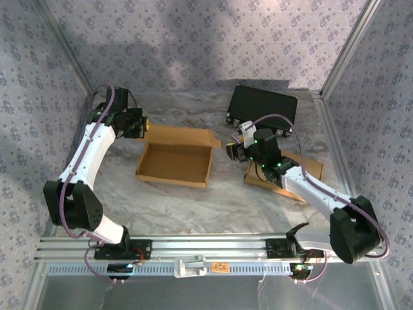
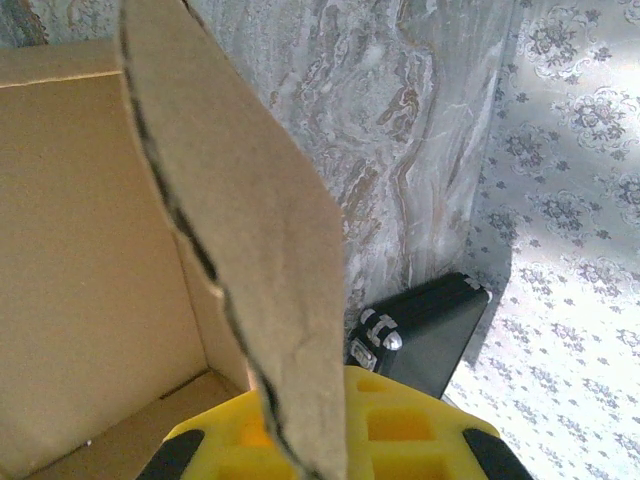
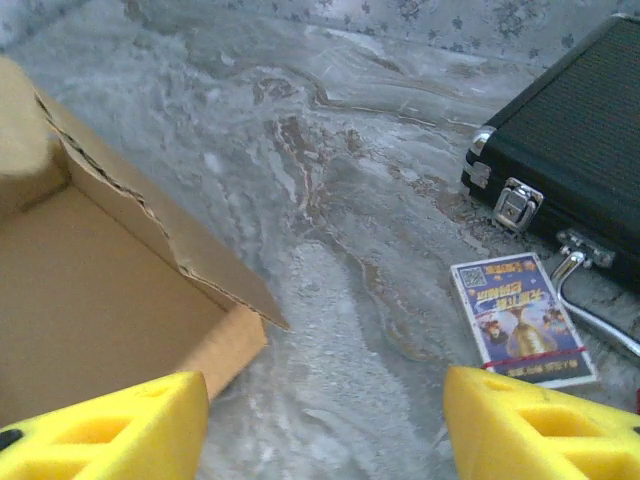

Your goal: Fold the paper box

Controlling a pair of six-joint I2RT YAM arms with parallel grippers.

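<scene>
Where the box lies: the paper box [image 1: 174, 161] sits open-topped at the middle of the top view, just beyond the arm bases at the bottom edge.
Right claw: the right claw [image 3: 320, 420] hovers by the box's right end with its yellow fingers spread wide and nothing between them.
Left claw: the left claw [image 2: 320, 440], at the box's upper-left corner, is closed tight on an upright flap [image 2: 250, 250] of the box.
Handling: thin corrugated card, likely very light and stiff only along its panels; it should bend readily at the creases, slide on the smooth surface if pushed, and crush or tear if pinched hard.
Where to hold: probably the free flap edges and wall tops, close to a crease, with the other claw steadying the opposite end.
Surface: a counter [image 1: 193, 206] covered in grey marbled sheet, slightly wrinkled.
Other items: a flat cardboard piece [image 1: 313, 169] lies under the right arm; a card pack [image 3: 520, 320] lies near a black case [image 1: 261, 106] at the upper right.
Room: floral-patterned walls [image 1: 193, 39] close in the far side and both flanks.
</scene>
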